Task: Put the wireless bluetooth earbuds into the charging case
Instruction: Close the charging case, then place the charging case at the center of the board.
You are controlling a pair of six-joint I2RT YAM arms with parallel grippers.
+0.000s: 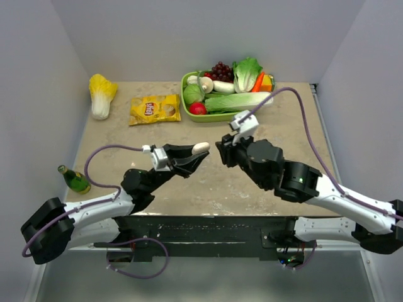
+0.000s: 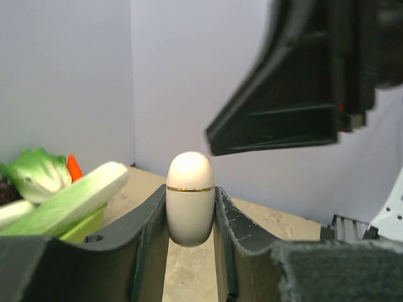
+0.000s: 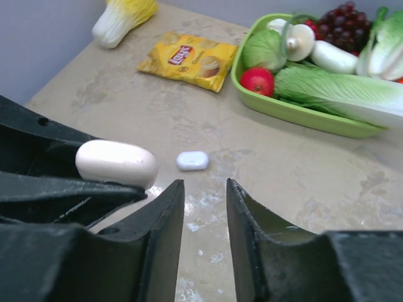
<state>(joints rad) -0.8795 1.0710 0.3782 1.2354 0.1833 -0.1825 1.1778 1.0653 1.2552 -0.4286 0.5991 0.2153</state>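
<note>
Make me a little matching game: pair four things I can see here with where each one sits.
Things:
1 white case
2 chip bag
3 green bottle
4 grapes

Places:
A in the green tray
B at the left edge of the table
C clamped in the left gripper
D flat on the table, beside the tray

Pairs: 1-C, 2-D, 3-B, 4-A.

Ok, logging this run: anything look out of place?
A small white piece, possibly an earbud, lies alone on the table, while the charging case, lid closed, is clamped in the left gripper.
</note>
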